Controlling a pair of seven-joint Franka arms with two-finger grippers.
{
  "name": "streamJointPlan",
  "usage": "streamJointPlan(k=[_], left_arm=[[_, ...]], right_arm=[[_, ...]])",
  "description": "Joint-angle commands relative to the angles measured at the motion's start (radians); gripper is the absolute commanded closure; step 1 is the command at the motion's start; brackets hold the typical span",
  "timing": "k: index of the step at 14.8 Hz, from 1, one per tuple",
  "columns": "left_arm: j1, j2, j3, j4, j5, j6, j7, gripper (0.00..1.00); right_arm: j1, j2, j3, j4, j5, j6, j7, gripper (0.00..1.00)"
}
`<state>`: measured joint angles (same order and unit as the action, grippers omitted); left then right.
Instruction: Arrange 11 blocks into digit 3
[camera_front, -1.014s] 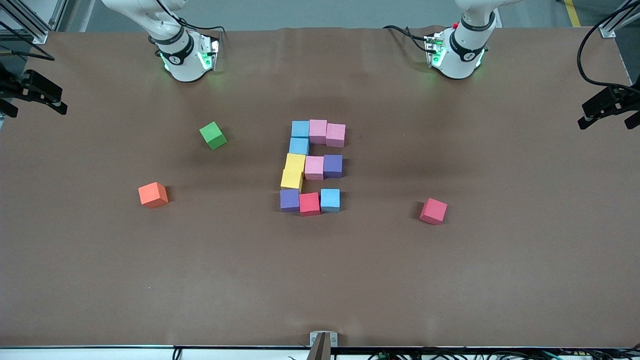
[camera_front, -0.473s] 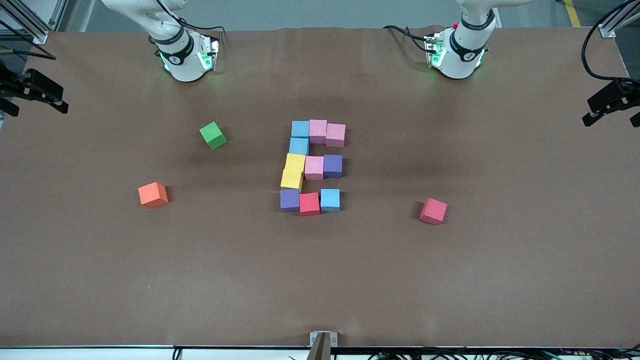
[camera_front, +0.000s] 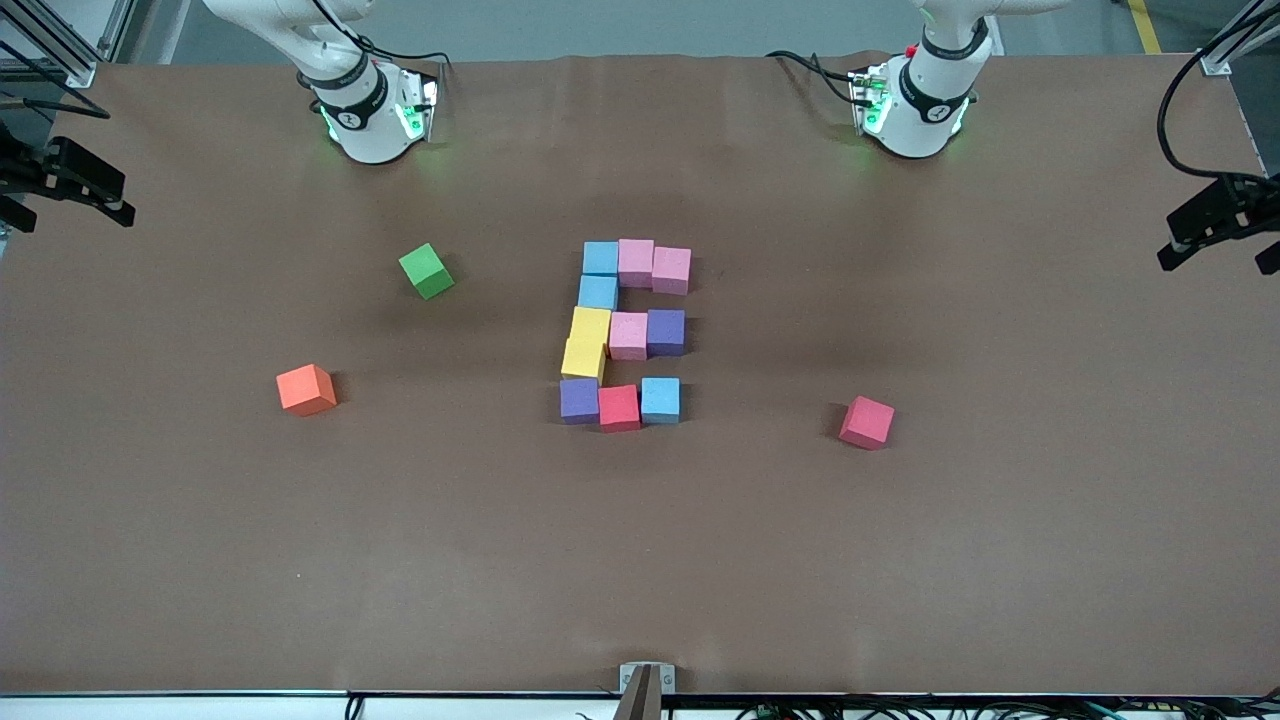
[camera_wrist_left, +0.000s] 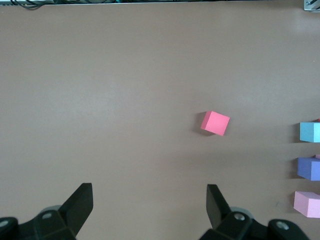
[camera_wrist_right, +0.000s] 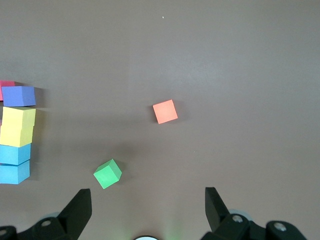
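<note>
The blocks lie together mid-table as the digit 3 (camera_front: 628, 335). The bar nearest the bases is light blue (camera_front: 600, 257), pink (camera_front: 636, 262), pink (camera_front: 671, 270). The middle bar is yellow (camera_front: 590, 327), pink, purple (camera_front: 666, 332). The bar nearest the camera is purple (camera_front: 579, 400), red (camera_front: 619, 407), light blue (camera_front: 660, 399). A light blue cube (camera_front: 598, 292) and a yellow cube (camera_front: 583, 358) join the bars at the right arm's end. My left gripper (camera_wrist_left: 149, 192) hangs open and empty high over bare table. The right gripper (camera_wrist_right: 148, 197) is also open, high near the green cube.
A loose red cube (camera_front: 866, 422) lies apart toward the left arm's end. A green cube (camera_front: 426, 270) and an orange cube (camera_front: 306, 389) lie toward the right arm's end. The brown table (camera_front: 640, 560) has wide bare room nearer the camera.
The left hand has shifted slightly at the edge of the front view. No cube has moved, and the right arm holds still.
</note>
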<state>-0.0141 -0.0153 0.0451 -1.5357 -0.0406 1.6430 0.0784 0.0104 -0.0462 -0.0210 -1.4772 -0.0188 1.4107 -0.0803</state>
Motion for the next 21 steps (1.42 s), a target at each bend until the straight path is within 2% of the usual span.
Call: streamJointPlan(k=[1, 9, 12, 21], left_arm=[[-0.021, 0.067, 0.01, 0.072, -0.007, -0.026, -0.028, 0.0], [-0.044, 0.058, 0.016, 0.066, -0.005, -0.05, -0.048, 0.0], [-0.069, -0.003, 0.061, 0.026, -0.005, -0.091, -0.036, 0.0], [-0.055, -0.015, 0.058, 0.025, -0.005, -0.091, -0.034, 0.0]], right_arm=[[-0.006, -0.026, 0.004, -0.021, 0.008, 0.002, -0.006, 0.0], [-0.003, -0.024, 0.007, -0.021, 0.008, 0.007, -0.007, 0.0], [-0.007, -0.024, 0.004, -0.023, 0.008, 0.011, -0.006, 0.0], [-0.012, -0.021, 0.001, -0.025, 0.008, 0.016, -0.006, 0.0]])
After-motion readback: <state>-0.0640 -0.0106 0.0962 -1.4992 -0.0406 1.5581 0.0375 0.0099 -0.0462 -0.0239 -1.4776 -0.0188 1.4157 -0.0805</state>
